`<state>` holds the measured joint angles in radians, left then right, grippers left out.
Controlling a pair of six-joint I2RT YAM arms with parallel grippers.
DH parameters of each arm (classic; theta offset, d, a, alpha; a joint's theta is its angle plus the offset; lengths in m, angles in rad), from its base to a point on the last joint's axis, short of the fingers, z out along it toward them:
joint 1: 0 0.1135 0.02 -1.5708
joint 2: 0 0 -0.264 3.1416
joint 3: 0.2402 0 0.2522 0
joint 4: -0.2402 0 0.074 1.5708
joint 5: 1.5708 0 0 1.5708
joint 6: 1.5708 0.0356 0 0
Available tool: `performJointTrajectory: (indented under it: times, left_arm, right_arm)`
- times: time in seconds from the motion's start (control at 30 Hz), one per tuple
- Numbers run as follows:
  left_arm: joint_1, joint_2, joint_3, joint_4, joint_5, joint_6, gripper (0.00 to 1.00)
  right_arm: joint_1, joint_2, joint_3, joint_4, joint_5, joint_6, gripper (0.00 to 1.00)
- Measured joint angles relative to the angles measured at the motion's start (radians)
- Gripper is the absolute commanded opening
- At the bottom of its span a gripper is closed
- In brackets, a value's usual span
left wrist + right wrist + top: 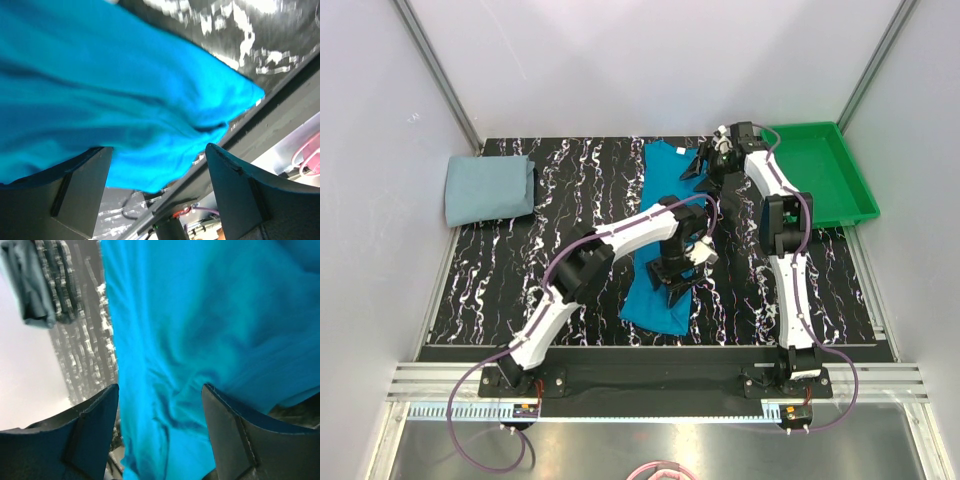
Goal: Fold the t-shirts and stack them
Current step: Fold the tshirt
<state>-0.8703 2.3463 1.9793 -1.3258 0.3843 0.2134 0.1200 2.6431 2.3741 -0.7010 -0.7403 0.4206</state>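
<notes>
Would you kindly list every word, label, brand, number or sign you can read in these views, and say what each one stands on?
No text can be read in any view.
teal t-shirt: plain, no print or label showing.
grey t-shirt: plain.
green tray: no marking visible.
table: only a white marbled pattern, not writing.
small parts by the arm bases: too small to tell.

No legible text, label, brand, number or sign found in any view. White marks on black bench read as marbled pattern only, not lettering. Teal t-shirt seen as plain cloth, no print made out. Small fittings on arm bases too small to be read.
</notes>
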Motion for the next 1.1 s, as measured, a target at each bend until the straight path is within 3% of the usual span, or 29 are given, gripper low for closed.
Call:
performJointTrajectory:
  times: [0.23, 0.47, 0.77, 0.97, 1.1]
  left_arm:
    - [0.0, 0.074, 0.123, -0.034, 0.021, -0.002, 0.81]
    - [-0.008, 0.079, 0.133, -0.033, 0.024, -0.002, 0.82]
    - [-0.028, 0.073, 0.13, -0.023, -0.016, -0.004, 0.86]
    - [-0.024, -0.065, 0.026, 0.027, -0.154, -0.007, 0.98]
    - [0.013, -0.257, -0.037, 0.047, -0.244, -0.012, 0.99]
  right_arm:
    - [0.005, 0.053, 0.065, -0.018, 0.024, -0.018, 0.76]
    - [0.024, 0.12, 0.186, 0.002, 0.046, -0.019, 0.76]
    - [0.046, 0.119, 0.192, 0.018, 0.068, -0.045, 0.82]
    - [0.035, -0.006, 0.096, -0.001, 0.182, -0.112, 0.86]
    - [-0.01, -0.216, -0.095, 0.002, 0.232, -0.121, 0.85]
